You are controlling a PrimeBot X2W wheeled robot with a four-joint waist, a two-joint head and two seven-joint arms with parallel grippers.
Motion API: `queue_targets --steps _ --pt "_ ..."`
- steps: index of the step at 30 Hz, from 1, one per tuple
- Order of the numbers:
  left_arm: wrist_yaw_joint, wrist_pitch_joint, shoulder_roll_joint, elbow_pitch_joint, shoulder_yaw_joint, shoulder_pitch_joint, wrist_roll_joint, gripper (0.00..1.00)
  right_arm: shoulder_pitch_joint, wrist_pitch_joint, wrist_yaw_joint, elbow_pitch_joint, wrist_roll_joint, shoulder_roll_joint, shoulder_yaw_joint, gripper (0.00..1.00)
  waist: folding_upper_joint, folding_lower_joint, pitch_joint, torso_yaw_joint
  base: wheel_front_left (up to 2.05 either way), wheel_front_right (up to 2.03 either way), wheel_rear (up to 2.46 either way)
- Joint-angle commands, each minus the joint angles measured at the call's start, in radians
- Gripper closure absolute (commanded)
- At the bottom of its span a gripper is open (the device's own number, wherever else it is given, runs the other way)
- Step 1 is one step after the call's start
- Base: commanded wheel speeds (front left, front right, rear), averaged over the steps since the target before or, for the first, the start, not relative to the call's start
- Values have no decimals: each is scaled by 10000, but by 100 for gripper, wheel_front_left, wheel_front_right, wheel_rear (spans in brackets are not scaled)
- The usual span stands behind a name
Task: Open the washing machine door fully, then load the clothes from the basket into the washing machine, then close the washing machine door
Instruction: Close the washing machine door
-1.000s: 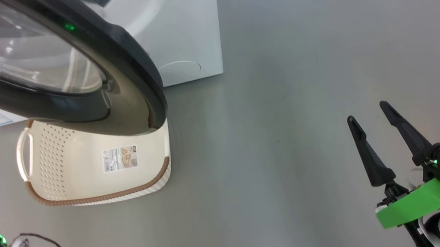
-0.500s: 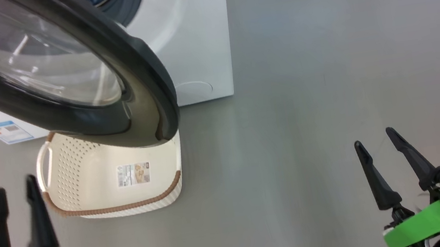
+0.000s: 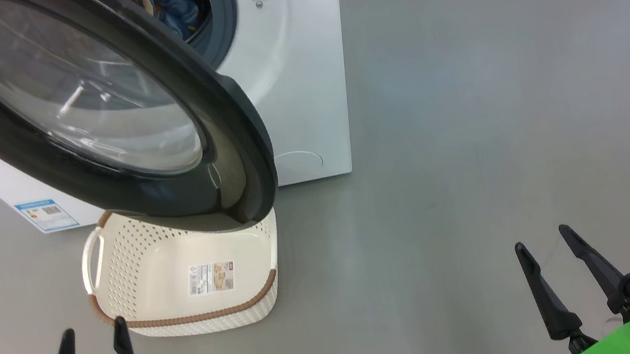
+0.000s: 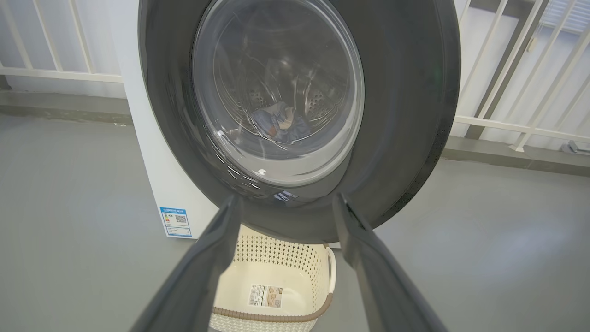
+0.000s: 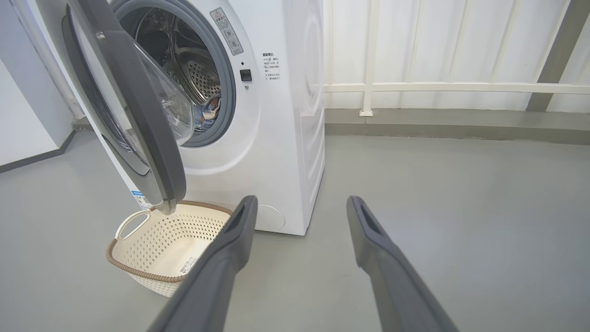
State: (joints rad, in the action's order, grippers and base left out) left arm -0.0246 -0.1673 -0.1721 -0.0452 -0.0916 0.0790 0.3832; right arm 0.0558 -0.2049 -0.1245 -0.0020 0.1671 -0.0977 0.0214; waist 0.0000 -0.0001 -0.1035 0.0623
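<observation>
Left gripper (image 3: 94, 327), jaws wide and empty, lies nearer than the open right gripper (image 3: 541, 237) to the washing machine door (image 3: 93, 110), which hangs swung open at its twelve o'clock above the empty basket (image 3: 186, 317).

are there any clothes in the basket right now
No, the basket holds nothing but the label sticker on its bare cream bottom, while the clothes lie inside the washing machine drum.
</observation>
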Motion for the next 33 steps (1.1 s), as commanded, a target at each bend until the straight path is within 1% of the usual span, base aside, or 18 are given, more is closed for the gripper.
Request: queue_targets --steps 1,6,13,33 --pt "-107 -83 -272 -106 264 -126 -215 0 4 30 -62 -301 -147 -39 228 0 0 1 169 56 0 0 0" --pt "-194 -130 -313 9 78 53 -457 0 226 129 -62 -338 -169 0 247 0 0 1 441 40 0 0 0" --pt "-312 -102 -297 -9 -3 262 -482 0 375 227 -62 -438 -196 56 259 0 0 1 649 -70 0 0 0" --pt "-501 45 -310 -215 -202 354 -470 0 489 268 -62 -511 -232 128 241 0 0 1 791 -53 0 0 0"
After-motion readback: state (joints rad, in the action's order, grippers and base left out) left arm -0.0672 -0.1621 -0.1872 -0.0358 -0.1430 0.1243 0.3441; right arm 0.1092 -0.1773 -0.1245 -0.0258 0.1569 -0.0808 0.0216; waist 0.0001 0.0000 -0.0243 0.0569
